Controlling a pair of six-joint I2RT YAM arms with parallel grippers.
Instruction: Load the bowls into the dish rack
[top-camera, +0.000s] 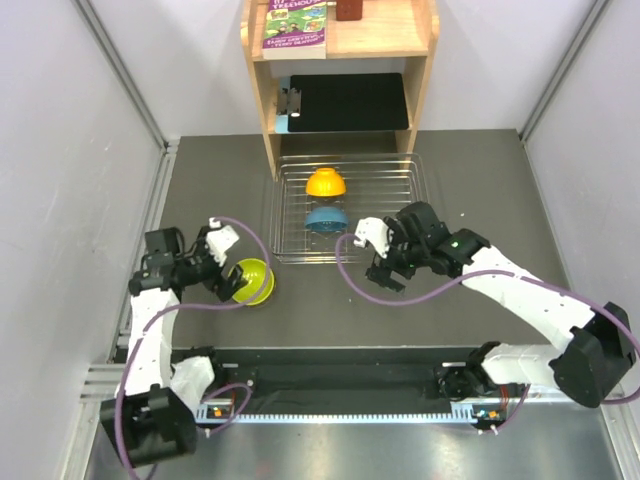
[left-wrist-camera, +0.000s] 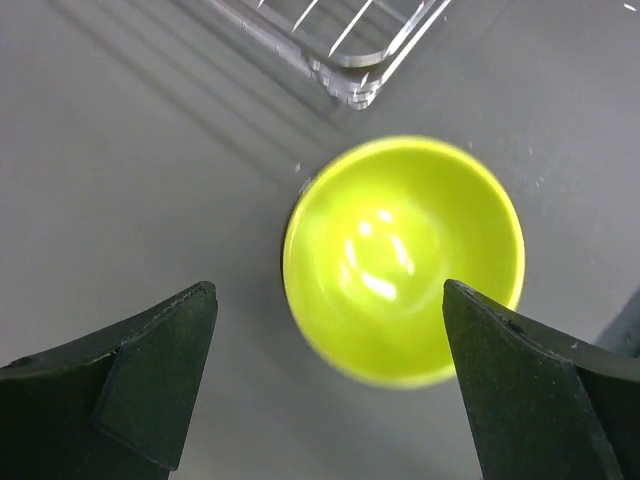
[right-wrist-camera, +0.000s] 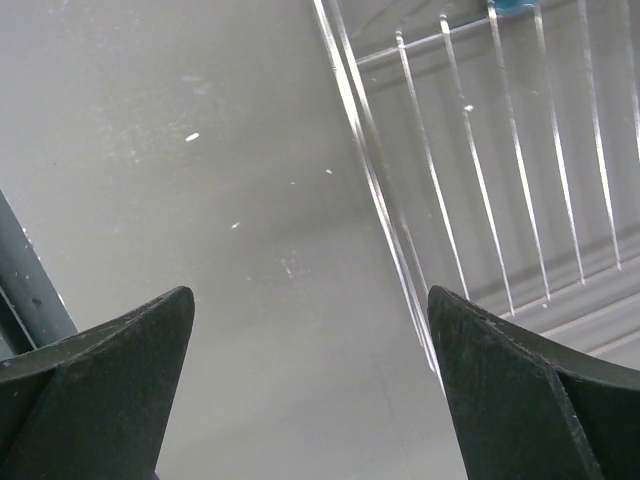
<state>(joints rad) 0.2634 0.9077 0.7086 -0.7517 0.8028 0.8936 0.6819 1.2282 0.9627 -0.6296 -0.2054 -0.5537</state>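
Left of centre in the overhead view, the lime-green bowl (top-camera: 252, 281) sits mouth-up on the worktop (top-camera: 480, 200), just off the lower left corner of the dish rack (top-camera: 385, 195). The orange bowl (top-camera: 326, 182) and blue bowl (top-camera: 325, 218) already lie inside the rack. Over the green one hangs the left gripper (left-wrist-camera: 327, 290), jaws spread full and empty. Its glossy round wall could squirt out of a pinch across the width, or tip. A finger coming down on the rack side might snag the corner wire. At the rack's near edge the right gripper (right-wrist-camera: 310, 295), equally wide and empty, could block the carry.
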